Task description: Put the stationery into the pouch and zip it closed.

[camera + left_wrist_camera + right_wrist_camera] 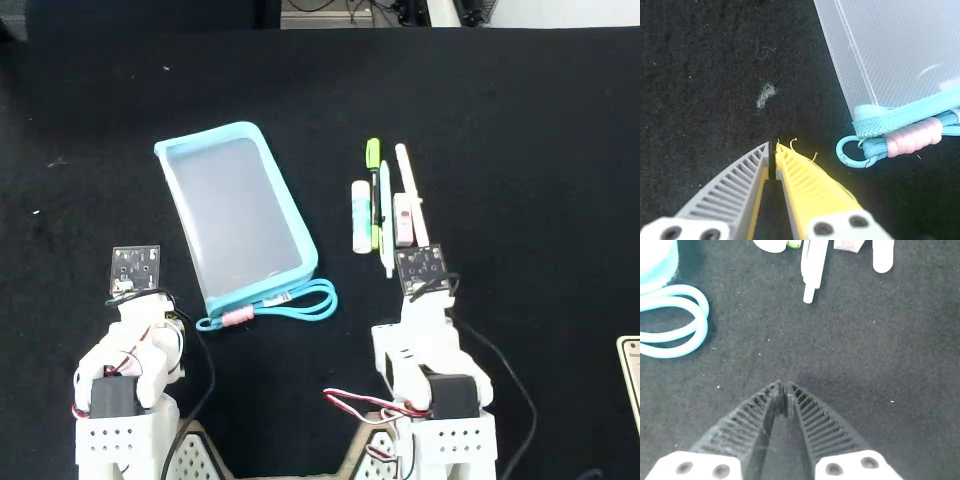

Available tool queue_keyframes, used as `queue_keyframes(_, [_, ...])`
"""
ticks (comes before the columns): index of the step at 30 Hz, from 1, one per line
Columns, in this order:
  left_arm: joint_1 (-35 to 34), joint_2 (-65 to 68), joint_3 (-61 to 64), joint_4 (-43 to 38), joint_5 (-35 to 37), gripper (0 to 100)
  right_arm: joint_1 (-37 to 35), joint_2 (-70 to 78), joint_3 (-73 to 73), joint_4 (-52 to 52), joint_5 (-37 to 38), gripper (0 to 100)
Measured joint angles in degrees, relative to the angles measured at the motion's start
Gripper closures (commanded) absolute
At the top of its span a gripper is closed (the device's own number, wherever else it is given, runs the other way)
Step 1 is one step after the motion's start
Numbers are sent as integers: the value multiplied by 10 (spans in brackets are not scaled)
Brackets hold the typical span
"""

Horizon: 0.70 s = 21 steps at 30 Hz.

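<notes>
Frosted clear plastic pouch (240,215): fine grid weave, light-blue fabric trim. Light-blue cord loop (305,302) at pouch's near end, with pale pink sleeve (237,318) and light-blue clip ring (838,150).

Beside pouch:
- white glue stick (361,215)
- lime-green marker (373,155)
- white pen (386,200)
- cream pen (408,180)
- pink-and-white eraser (403,218)

Left gripper (774,150): one finger grey, other yellow, both ribbed. Right gripper (784,390): black, ribbed. Black felt table cover (520,150): pale lint specks.

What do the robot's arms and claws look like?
The left arm and the right arm are white plastic with black motor blocks and red, white and black cables. The left gripper is ribbed and pointed, grey on one side, yellow on the other. The right gripper is ribbed and black.
</notes>
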Motion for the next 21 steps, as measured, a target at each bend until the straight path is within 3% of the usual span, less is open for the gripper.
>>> queue_keyframes(13, [0,0,0,0,0,970,0,0,0,-17,0,987])
queue_keyframes(21, [0,0,0,0,0,968,-1,0,4,-146,0,987])
